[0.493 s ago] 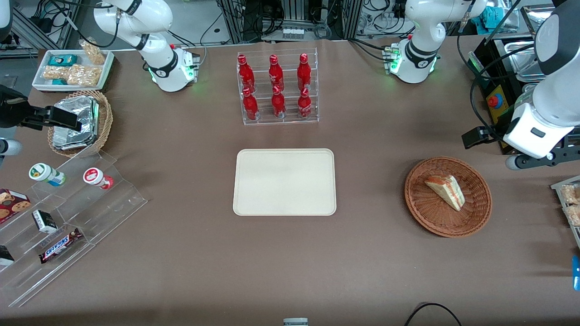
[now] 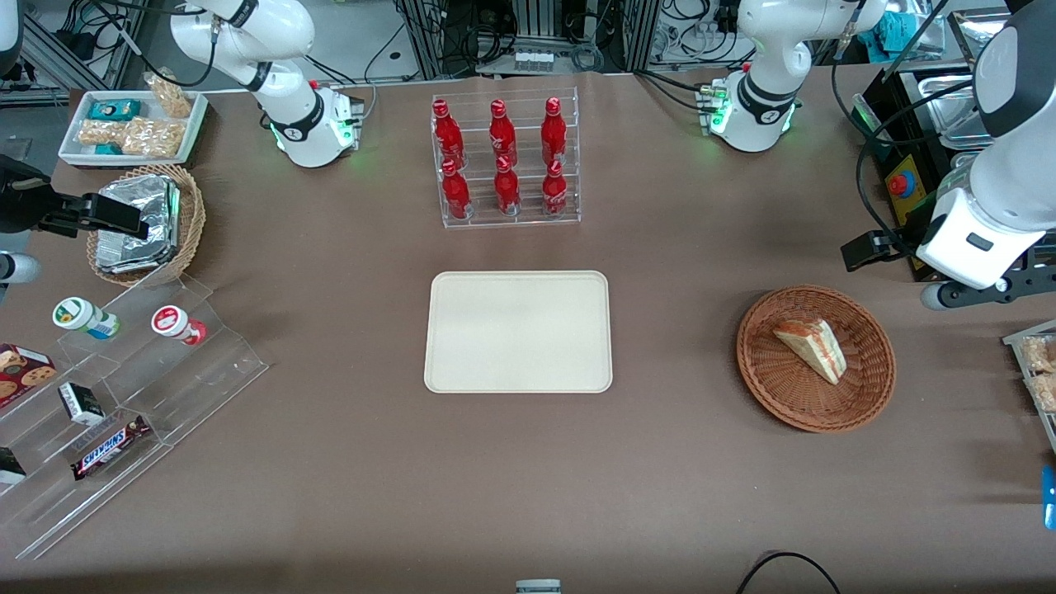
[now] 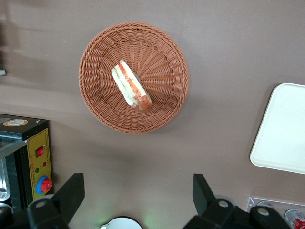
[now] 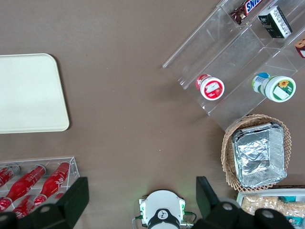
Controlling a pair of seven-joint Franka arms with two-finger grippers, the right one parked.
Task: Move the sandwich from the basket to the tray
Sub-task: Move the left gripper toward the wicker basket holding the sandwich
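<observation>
The sandwich (image 2: 813, 348) (image 3: 131, 87), a pale wedge with red-orange and green layers, lies inside the round reddish-brown basket (image 2: 767, 388) (image 3: 95, 105). The basket stands on the brown table toward the working arm's end. The cream tray (image 2: 518, 330) (image 3: 286, 133) lies flat and bare at the table's middle. My gripper (image 3: 137, 193) hangs high above the table, open, its black fingers (image 3: 71, 191) wide apart with nothing between them. Its white wrist housing (image 2: 978, 239) is beside the basket and a little farther from the front camera.
A clear rack of red bottles (image 2: 505, 161) stands farther from the front camera than the tray. A yellow control box with a red button (image 2: 903, 186) (image 3: 38, 157) sits near the gripper. Snack bags (image 2: 1035, 363) lie at the table's edge beside the basket.
</observation>
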